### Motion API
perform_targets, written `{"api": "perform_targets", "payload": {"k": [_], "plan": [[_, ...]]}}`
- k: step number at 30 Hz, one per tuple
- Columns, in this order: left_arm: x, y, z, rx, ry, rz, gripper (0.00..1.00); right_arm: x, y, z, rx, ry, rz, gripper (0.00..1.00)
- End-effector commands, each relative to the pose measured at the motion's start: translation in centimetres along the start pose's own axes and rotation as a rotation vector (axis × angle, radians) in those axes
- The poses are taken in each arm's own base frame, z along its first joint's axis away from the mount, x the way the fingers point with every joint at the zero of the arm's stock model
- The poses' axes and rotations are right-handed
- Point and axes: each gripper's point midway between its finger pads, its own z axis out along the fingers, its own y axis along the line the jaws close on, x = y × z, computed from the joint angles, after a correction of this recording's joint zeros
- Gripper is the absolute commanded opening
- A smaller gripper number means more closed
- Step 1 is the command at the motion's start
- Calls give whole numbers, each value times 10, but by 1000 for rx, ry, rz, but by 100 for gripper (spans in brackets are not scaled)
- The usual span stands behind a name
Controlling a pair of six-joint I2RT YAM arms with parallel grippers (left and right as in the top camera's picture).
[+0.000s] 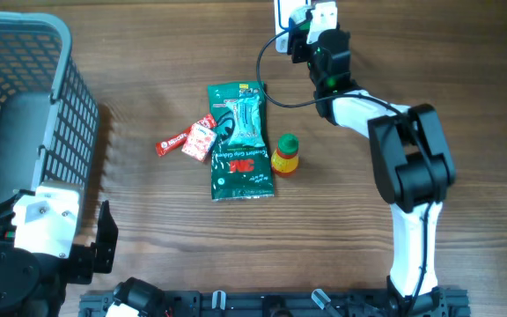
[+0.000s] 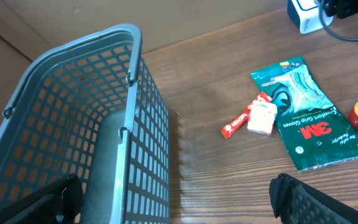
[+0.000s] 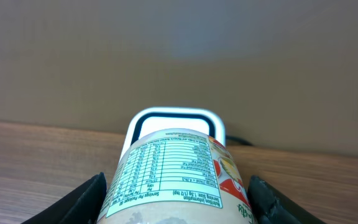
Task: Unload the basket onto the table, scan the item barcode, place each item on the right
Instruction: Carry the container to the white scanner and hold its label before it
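My right gripper [image 3: 178, 208] is shut on a round container [image 3: 173, 177] with a pale green nutrition label, one black finger [image 3: 82, 199] on each side of it. Just beyond the container stands the white scanner [image 3: 174, 114], its face toward the label. No barcode shows on the side I see. From overhead, the right gripper [image 1: 313, 31] holds the container [image 1: 325, 12] at the table's far edge, next to the scanner [image 1: 282, 12]. My left gripper [image 2: 179, 202] stands open and empty at the near left, beside the basket.
A grey mesh basket [image 1: 25, 97] fills the left side. In the middle lie a green 3M gloves packet [image 1: 240, 141], a small yellow bottle with a green cap [image 1: 285, 155] and red and white sachets [image 1: 187, 139]. A black cable [image 1: 271, 84] runs from the scanner.
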Motion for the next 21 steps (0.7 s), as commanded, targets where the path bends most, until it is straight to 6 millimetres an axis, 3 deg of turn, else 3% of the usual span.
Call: {"api": "perform_targets", "payload": {"k": [1, 7, 21], "plan": [[-1, -1, 1, 2, 2, -13, 100, -22, 11, 19, -43, -72, -4, 55], [-1, -1, 1, 2, 2, -13, 100, -35, 16, 29, -63, -106, 27, 55], [-1, -1, 1, 2, 2, -13, 100, -39, 17, 29, -74, -113, 93, 54]]}}
